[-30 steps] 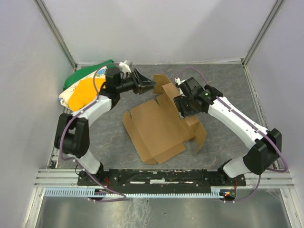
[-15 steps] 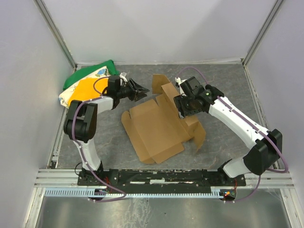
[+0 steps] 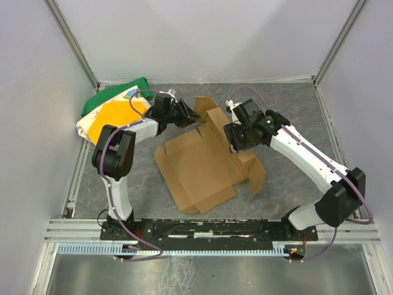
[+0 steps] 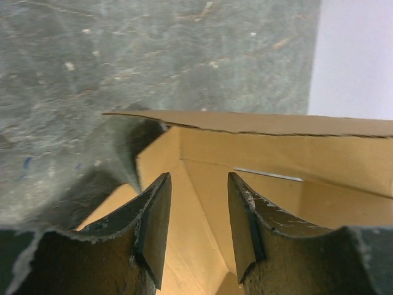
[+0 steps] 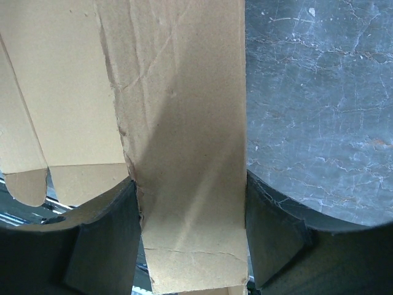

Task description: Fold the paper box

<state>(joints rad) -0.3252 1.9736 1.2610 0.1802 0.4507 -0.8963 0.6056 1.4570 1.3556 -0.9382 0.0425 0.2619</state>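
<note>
Overhead: see the box (image 3: 199, 166) mid-surface (image 3: 288, 98), mostly flat, far flaps raised. Left gripper (image 3: 189, 114) at its far-left flap, right gripper (image 3: 236, 140) on its right side – cloth (image 3: 110, 114) far left.

Left wrist: half parted, gripping nothing (cardboard flap just ahead, beyond the fingertips).

Right wrist: clamped across a cardboard strip of the box – held fast.

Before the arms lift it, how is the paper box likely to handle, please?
The paper box looks thin and creased, so it probably hinges at its folds. Being a wide single sheet, it is likely light and may slide when pushed.
</note>
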